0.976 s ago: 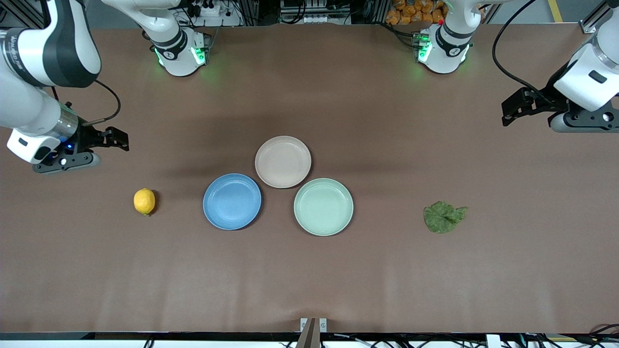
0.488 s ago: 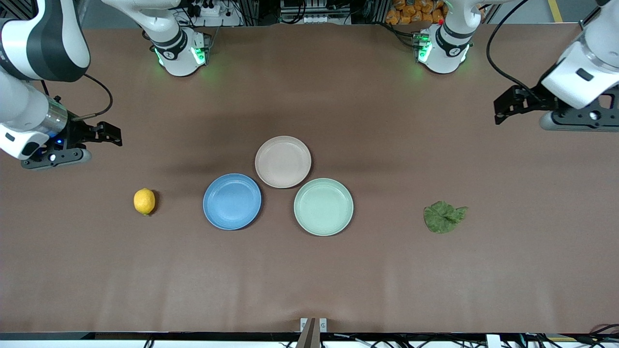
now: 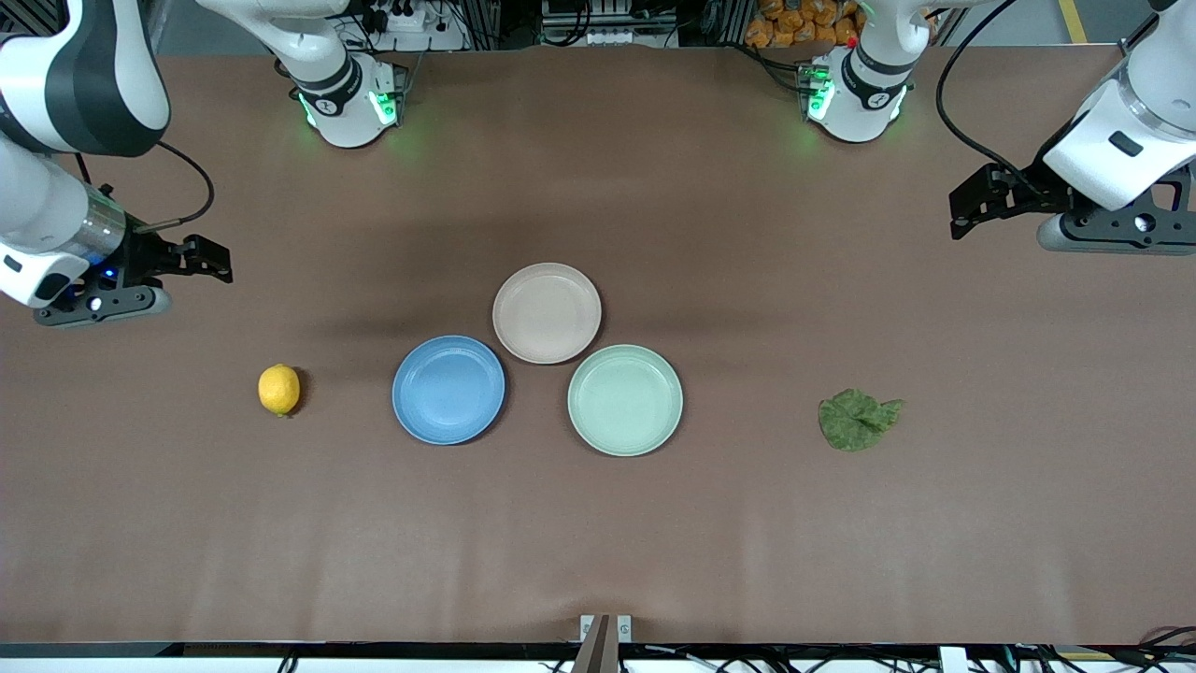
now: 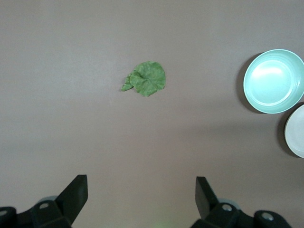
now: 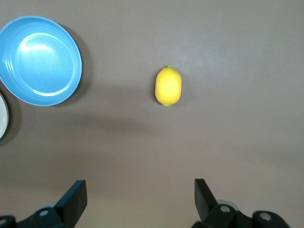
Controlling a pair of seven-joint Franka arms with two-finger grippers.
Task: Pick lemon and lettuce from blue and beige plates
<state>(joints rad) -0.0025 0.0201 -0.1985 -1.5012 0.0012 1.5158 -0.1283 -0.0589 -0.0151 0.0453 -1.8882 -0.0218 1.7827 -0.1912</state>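
The lemon (image 3: 279, 389) lies on the bare table toward the right arm's end, beside the empty blue plate (image 3: 448, 390). The lettuce (image 3: 857, 420) lies flat on the table toward the left arm's end, beside the mint plate. The beige plate (image 3: 547, 312) is empty too. My right gripper (image 3: 210, 259) is open and empty above the table, well apart from the lemon (image 5: 168, 86). My left gripper (image 3: 972, 201) is open and empty above the table, well apart from the lettuce (image 4: 147, 79). In the wrist views both the left gripper (image 4: 141, 190) and the right gripper (image 5: 140, 192) hold nothing.
An empty mint-green plate (image 3: 625, 400) touches the cluster of plates at mid-table; it also shows in the left wrist view (image 4: 274, 80). The blue plate (image 5: 40, 60) shows in the right wrist view. The arms' bases (image 3: 348, 103) stand along the table's edge farthest from the front camera.
The right gripper has drawn back a little toward its own end of the table. The lemon, the lettuce and the plates have not moved.
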